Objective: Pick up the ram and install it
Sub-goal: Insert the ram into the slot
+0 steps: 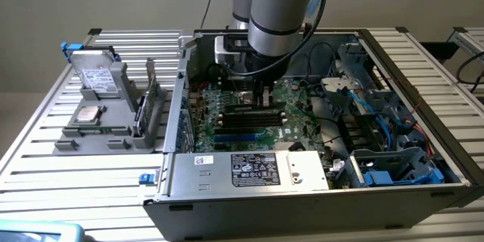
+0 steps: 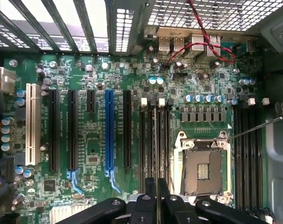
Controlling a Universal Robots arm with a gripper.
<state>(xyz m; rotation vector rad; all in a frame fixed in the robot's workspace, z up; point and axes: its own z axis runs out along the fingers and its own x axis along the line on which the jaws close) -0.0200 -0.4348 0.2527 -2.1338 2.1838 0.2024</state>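
The ram (image 2: pixel 155 149) is seen edge-on as a thin strip. It seems to be pinched between the two fingers of the end effector (image 2: pixel 156 183), which are pressed close on its flat sides. It is held just above the black memory slots (image 2: pixel 166 140), lined up with them and, as far as can be told, not yet pushed in. The ram is judged to be light, stiff and easy to break. It is best gripped near the middle of its top edge, away from the gold teeth. An empty chip socket (image 2: pixel 203 165) is seen just beside the end effector. The computer case (image 1: pixel 226 208) stands all around it on the worktop (image 1: pixel 76 179).
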